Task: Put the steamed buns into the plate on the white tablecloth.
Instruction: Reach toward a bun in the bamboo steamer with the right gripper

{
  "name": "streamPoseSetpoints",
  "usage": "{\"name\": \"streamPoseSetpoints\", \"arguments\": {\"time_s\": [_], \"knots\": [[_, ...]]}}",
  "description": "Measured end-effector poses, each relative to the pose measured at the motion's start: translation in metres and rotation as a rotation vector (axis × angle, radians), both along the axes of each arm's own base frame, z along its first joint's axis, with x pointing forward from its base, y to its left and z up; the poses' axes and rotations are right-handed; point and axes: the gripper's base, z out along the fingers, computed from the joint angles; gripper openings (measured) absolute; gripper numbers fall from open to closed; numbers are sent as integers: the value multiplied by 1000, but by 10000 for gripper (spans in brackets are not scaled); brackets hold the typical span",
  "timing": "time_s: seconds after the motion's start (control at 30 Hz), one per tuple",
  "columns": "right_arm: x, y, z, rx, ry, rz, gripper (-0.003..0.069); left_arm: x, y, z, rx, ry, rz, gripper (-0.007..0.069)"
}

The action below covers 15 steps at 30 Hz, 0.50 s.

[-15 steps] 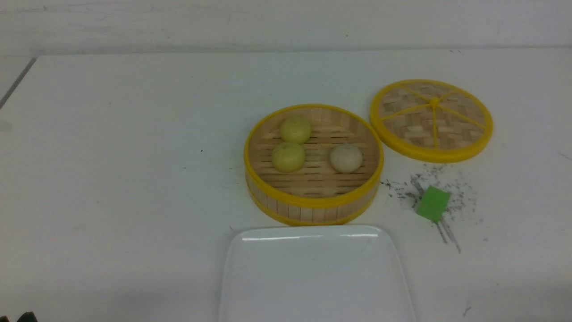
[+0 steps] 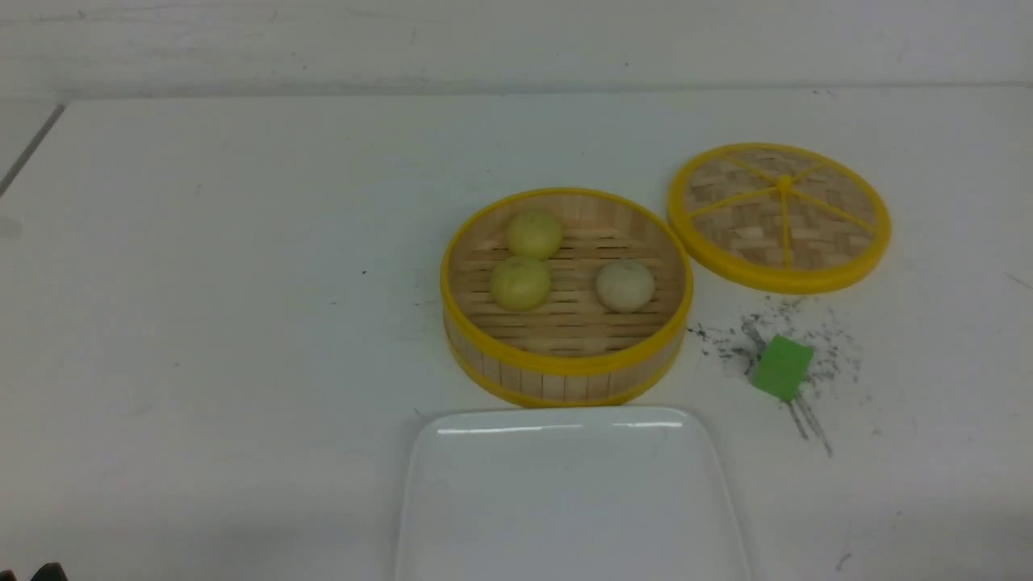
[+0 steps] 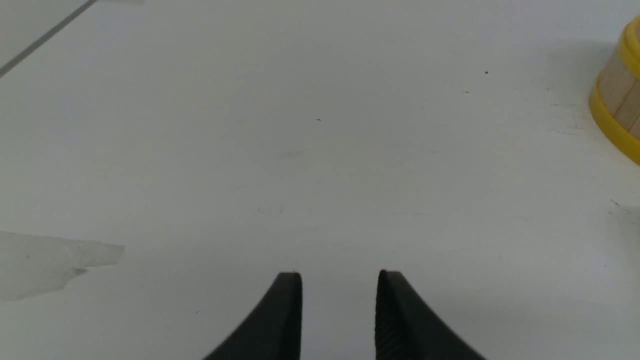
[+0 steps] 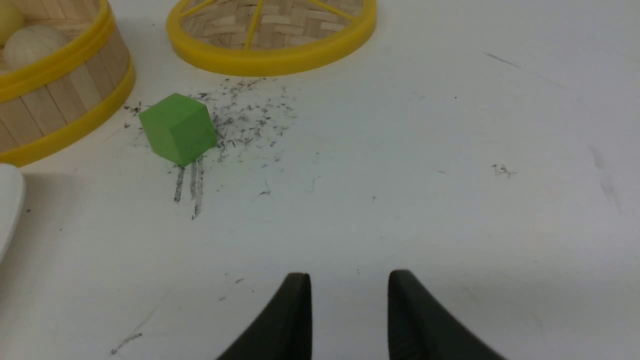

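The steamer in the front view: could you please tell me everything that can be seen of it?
The steamer is round and open, with pale walls that look like bamboo, yellow bands at rim and base, and a slatted floor. It sits upright on the cloth, just beyond the plate, holding two yellow buns and a whitish one. Its lid lies off, to its right.

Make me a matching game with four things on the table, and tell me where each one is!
1. Beige-white bun
2. Woven lid
3. Green block
4. Big white plate

A. On the near side of the steamer
B. Inside the steamer
C. Beyond the green block, right of the steamer
D. On the scribbly grey patch

Pairs: 1-B, 2-C, 3-D, 4-A
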Motion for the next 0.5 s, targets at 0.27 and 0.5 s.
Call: {"name": "streamPoseSetpoints", "arguments": {"time_s": [0.27, 0.5], "knots": [[0, 0, 0, -2, 0, 0, 240, 0, 0, 0, 0, 0, 0, 240], [0, -3, 0, -105, -3, 0, 240, 0, 0, 0, 0, 0, 0, 240]]}}
